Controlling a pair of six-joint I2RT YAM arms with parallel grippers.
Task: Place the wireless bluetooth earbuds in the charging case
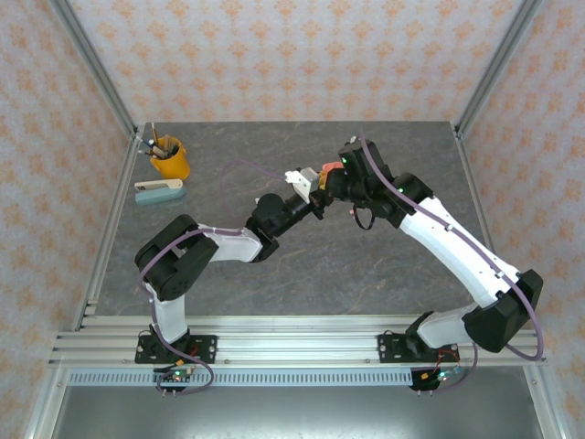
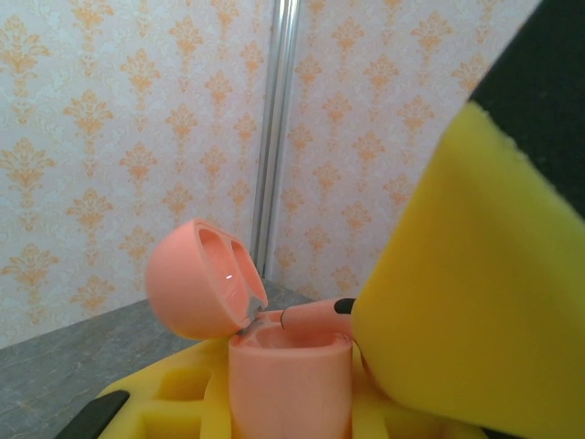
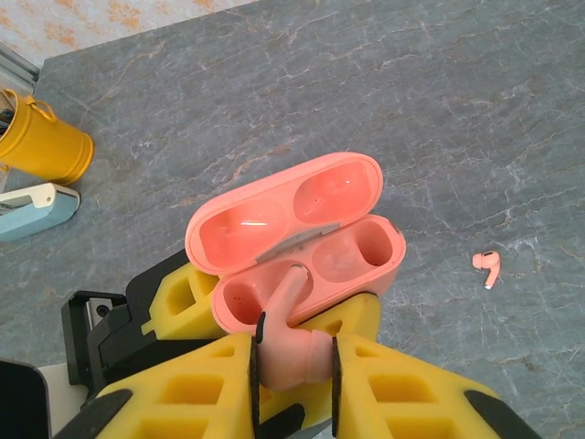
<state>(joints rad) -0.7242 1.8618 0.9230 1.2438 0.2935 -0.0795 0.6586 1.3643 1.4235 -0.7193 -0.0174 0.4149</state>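
Note:
My left gripper [image 2: 288, 416] is shut on the salmon charging case [image 3: 370, 251] and holds it above the table with its lid [image 2: 196, 288] swung open. Yellow left fingers [image 3: 178, 293] show under the case. My right gripper [image 3: 294, 366] is shut on a salmon-orange earbud [image 3: 285, 302]. Its stem tip lies inside the left socket of the case, and the bud is still clamped between the pads. In the left wrist view the stem [image 2: 315, 315] lies across the case's rim beside a right finger [image 2: 484, 302]. Another salmon earbud [image 3: 487, 267] lies loose on the table. Both grippers meet mid-table [image 1: 322, 187].
A yellow cup [image 1: 170, 157] with pens stands at the back left, with a pale blue and white stapler-like object [image 1: 159, 190] in front of it. Metal frame posts [image 1: 105, 82] and patterned walls enclose the grey table [image 1: 366, 265].

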